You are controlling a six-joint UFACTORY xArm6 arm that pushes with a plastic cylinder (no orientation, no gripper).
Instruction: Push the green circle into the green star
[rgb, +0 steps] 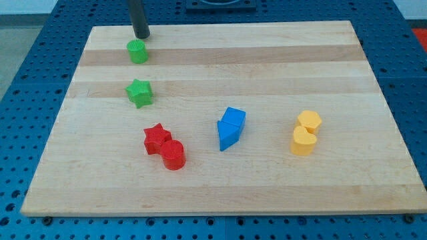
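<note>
The green circle (137,51) sits near the board's top left. The green star (139,93) lies a short way below it, with a gap of bare wood between the two. My tip (141,36) stands at the view's top left, just above the green circle and very close to its upper edge; I cannot tell if it touches. The dark rod rises out of the top of the view.
A red star (157,138) touches a red circle (173,155) at lower left of centre. Two blue blocks (231,127) sit together at centre. Two yellow blocks (305,132) sit together at the right. The wooden board (267,60) rests on a blue perforated table.
</note>
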